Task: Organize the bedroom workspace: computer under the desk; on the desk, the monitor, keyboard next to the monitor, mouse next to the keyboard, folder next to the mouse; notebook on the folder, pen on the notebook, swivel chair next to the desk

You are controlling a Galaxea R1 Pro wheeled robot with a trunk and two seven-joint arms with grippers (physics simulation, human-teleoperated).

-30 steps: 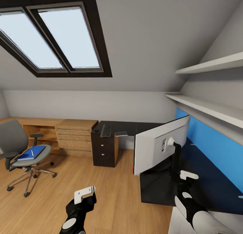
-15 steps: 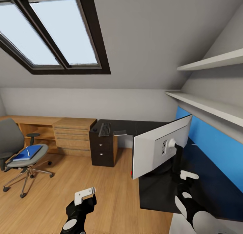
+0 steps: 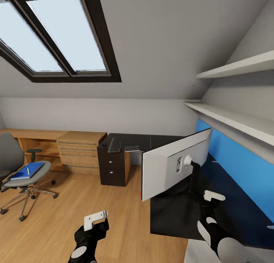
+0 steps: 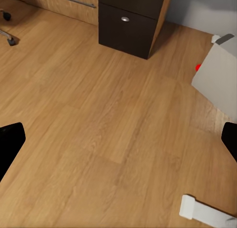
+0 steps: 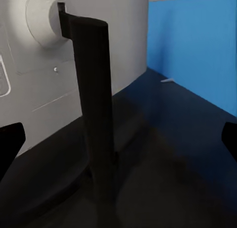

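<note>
From my head view, the monitor stands on the near wing of the black desk, its white back toward me and its black stand straight ahead of my right gripper, which hangs just short of it; my left gripper hovers over bare plank floor, well apart from the desk. So my right arm is the nearer one to the monitor, whose long axis runs across my line of reach, the left edge overhanging the desk's front. I count one monitor, one keyboard on the desk's far wing with a small dark mouse just beside it, and one swivel chair far off to my left carrying one blue folder with a slim white pen on it.

In my left wrist view, my fingers are spread wide with nothing between them; below lie the floor, one drawer front, and a corner of the computer with its red light.

In my right wrist view, my fingers are likewise parted and empty, the stand's post dead ahead between them.
</note>
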